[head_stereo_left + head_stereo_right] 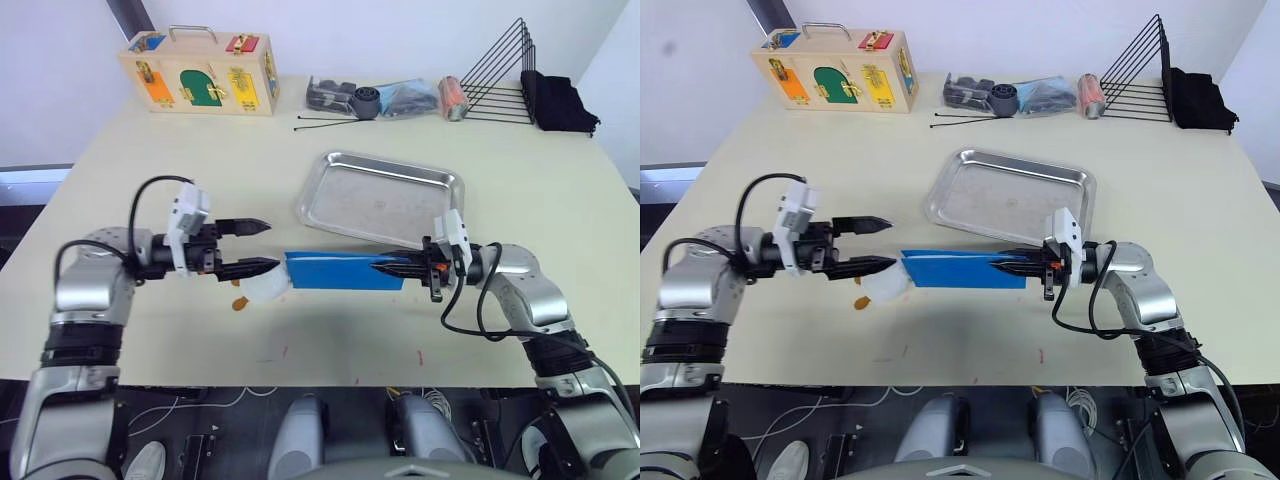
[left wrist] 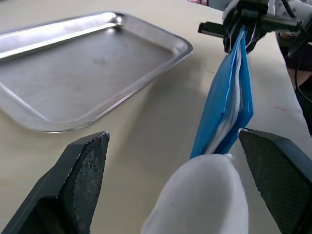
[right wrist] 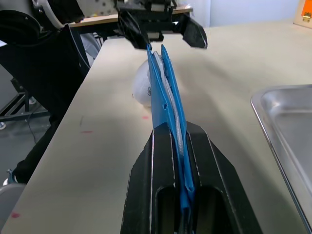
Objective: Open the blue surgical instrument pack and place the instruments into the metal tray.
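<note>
While its fingers stand spread, the left gripper [image 1: 250, 247] moves near the free end of the blue surgical instrument pack [image 1: 340, 270], likely to catch a flap. Beside the metal tray [image 1: 380, 196], the right gripper [image 1: 400, 267] pinches the pack's other end, holding it on edge.
</note>
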